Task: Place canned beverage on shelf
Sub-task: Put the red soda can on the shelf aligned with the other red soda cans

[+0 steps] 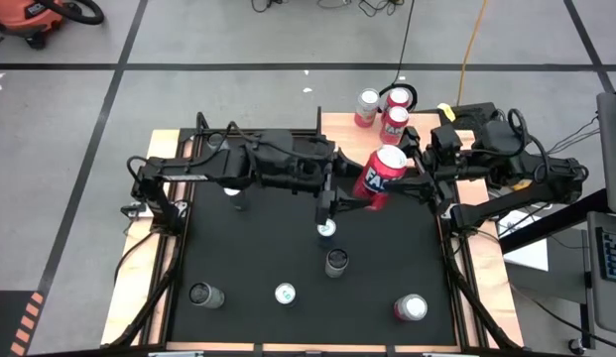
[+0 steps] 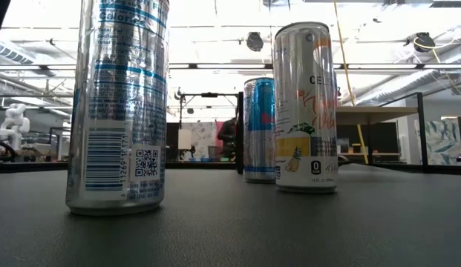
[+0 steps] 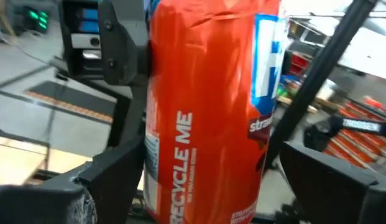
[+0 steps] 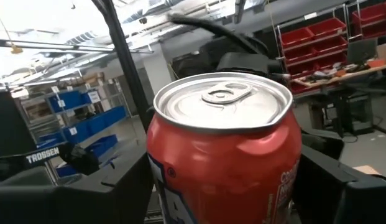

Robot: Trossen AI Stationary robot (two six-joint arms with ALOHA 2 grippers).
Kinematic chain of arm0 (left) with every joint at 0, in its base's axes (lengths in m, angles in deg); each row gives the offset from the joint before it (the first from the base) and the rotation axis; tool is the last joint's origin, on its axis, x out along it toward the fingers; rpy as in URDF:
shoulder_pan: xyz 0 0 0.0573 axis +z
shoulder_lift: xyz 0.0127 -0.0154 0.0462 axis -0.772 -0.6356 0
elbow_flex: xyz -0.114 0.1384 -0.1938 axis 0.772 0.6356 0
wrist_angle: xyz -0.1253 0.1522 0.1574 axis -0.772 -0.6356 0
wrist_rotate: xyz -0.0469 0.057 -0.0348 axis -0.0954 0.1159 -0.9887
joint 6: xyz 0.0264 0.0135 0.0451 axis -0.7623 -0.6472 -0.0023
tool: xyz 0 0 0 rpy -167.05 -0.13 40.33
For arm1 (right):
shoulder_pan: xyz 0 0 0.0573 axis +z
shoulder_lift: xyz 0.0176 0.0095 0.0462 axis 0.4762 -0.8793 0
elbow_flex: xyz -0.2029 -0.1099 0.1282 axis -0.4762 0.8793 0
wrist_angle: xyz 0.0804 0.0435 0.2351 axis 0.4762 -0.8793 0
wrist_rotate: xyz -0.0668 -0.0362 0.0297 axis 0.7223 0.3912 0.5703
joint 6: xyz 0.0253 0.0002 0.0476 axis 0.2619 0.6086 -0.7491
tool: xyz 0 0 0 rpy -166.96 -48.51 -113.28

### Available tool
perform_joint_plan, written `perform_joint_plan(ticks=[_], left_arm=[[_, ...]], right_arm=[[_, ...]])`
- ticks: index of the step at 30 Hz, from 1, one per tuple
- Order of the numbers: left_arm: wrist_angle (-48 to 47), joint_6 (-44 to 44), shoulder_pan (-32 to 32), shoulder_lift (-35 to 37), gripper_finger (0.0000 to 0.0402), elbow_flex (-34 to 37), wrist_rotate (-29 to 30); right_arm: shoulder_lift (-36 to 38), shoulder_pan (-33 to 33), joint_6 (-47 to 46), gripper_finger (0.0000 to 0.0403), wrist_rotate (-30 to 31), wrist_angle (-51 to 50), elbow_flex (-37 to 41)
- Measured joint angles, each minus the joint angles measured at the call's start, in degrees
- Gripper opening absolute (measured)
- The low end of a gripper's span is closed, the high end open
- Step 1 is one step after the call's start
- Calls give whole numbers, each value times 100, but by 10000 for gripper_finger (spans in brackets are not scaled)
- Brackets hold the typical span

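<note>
High view showed the red Fanta can (image 1: 380,175) tilted in the air above the bench's (image 1: 258,258) black mat, just in front of the shelf (image 1: 337,127), where three red cans (image 1: 384,109) stood. The right hand (image 1: 412,171) gripped the can's top end. The left hand (image 1: 359,193) sat around its lower end, fingers spread slightly off its sides. Six other cans (image 1: 336,262) stood scattered on the bench.

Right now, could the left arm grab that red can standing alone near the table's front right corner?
Probably not yet: the left gripper is busy at the tilted red can mid-table, shared with the right gripper. The corner can stands unobstructed.
</note>
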Motion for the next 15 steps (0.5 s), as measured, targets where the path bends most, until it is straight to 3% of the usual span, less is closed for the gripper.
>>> perform_joint_plan(ticks=[9, 15], left_arm=[[-79, 10, 51, -62, 372, 2, -403], [-70, 48, 29, -137, 372, 2, -323]], right_arm=[[-20, 2, 125, 278, -39, 31, -2], [-61, 2, 194, 278, -27, -8, -2]])
